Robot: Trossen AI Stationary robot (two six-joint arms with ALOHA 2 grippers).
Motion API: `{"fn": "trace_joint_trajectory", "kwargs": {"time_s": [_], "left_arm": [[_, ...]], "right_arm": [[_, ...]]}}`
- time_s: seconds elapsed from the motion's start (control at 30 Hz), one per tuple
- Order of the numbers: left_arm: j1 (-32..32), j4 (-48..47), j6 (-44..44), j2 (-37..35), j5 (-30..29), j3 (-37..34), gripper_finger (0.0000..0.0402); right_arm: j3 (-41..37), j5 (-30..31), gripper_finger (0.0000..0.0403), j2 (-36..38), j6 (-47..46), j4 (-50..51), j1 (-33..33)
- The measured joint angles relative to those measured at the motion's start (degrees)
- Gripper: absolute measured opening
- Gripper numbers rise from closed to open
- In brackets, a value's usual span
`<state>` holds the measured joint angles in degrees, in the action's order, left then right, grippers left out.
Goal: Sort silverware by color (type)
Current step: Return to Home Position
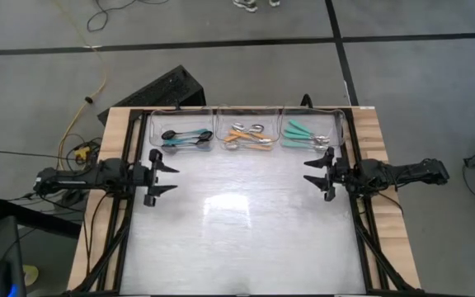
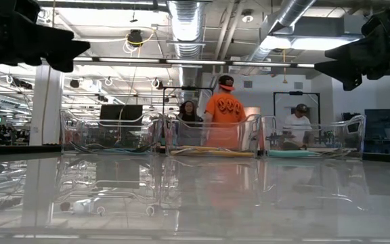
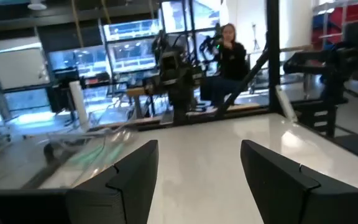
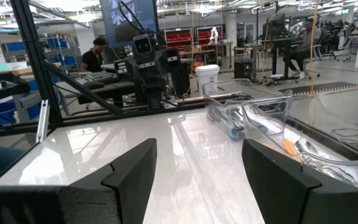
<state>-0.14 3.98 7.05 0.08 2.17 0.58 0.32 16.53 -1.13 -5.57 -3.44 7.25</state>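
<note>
- Along the far edge of the table (image 1: 246, 239), spoons (image 1: 248, 136) sit sorted in three clear bins (image 1: 215, 124), long axes roughly left-right
- left gripper (image 1: 176, 179) hangs near-left of them, right gripper (image 1: 306, 172) near-right, both part open and empty; nothing loose to fetch, I'd say

The table (image 1: 246, 239) has a smooth, glossy white top that mirrors the lights, with bare matt wood boards (image 1: 115, 136) along its sides. The three bins (image 1: 248, 110) are of clear, shiny plastic, and the spoons (image 1: 250, 136) in them have black or shiny metal bowls. The fingers (image 4: 132, 171) of the right gripper (image 4: 199, 143) look like matt black plastic.
</note>
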Motion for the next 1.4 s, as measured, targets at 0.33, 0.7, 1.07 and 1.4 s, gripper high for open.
{"fn": "trace_joint_trajectory", "kwargs": {"time_s": [0.33,0.7,1.07,1.4], "left_arm": [[0.02,-2.14,-9.14,0.28,-2.53,-0.07,0.0218],[0.02,-2.25,-9.25,0.28,-2.97,-0.15,0.0218],[0.02,-2.25,-9.25,0.28,-2.99,-0.17,0.0218],[0.02,-2.25,-9.25,0.28,-3.01,-0.20,0.0218]], "right_arm": [[0.01,0.00,0.0265,0.00,0.00,0.00,-0.01],[0.00,0.00,0.0265,0.00,-0.01,0.00,0.00],[-0.01,0.00,0.0265,0.00,0.01,0.00,0.00],[0.00,-0.02,0.0265,0.00,-0.01,0.00,-0.02]]}}
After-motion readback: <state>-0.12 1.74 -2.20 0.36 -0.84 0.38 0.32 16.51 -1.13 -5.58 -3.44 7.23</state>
